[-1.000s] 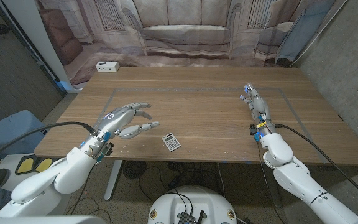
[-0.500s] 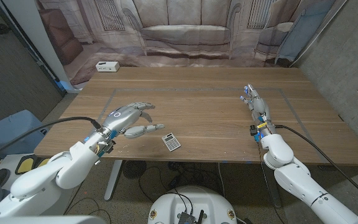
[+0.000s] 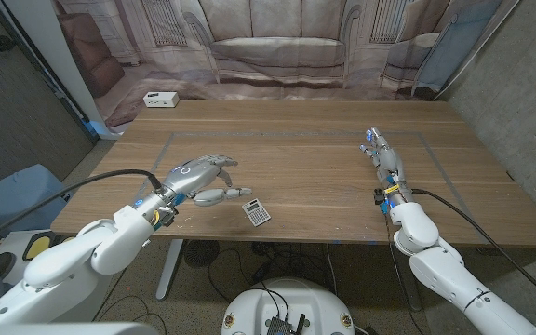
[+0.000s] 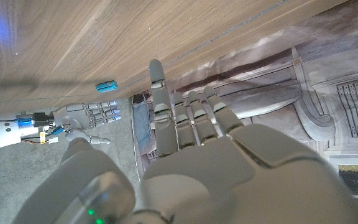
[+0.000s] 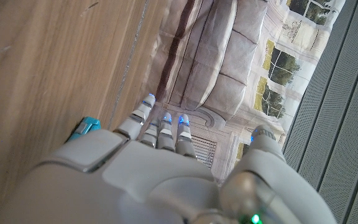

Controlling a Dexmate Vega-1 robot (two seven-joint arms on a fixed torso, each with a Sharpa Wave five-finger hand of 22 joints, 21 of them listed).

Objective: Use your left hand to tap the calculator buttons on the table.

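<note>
Because the calculator (image 3: pixel 257 212) is a small, thin slab lying flat near the front edge of the table (image 3: pixel 305 149), a little left of that edge's middle and turned slightly askew, it looks light and hard-shelled — the kind of thing that will skate on the smooth wood if it is pushed from the side. The task does not call for a grasp at all; I judge the contact should come straight down on the keypad face, with one fingertip, and gently, since the keys are small and set close together and a slanted push would likely shove the whole body toward the front edge. The left hand (image 3: pixel 203 179) hovers just beside the calculator on the side toward the table's left edge, holding nothing, its fingers apart and reaching toward it but not yet touching; the left wrist view shows those fingers (image 4: pixel 161 109) stretched out straight. The right hand (image 3: pixel 383 156) stands well apart, near the table's right edge, fingers extended side by side and empty — it has no part in this. Which keys are which is too small to tell.
</note>
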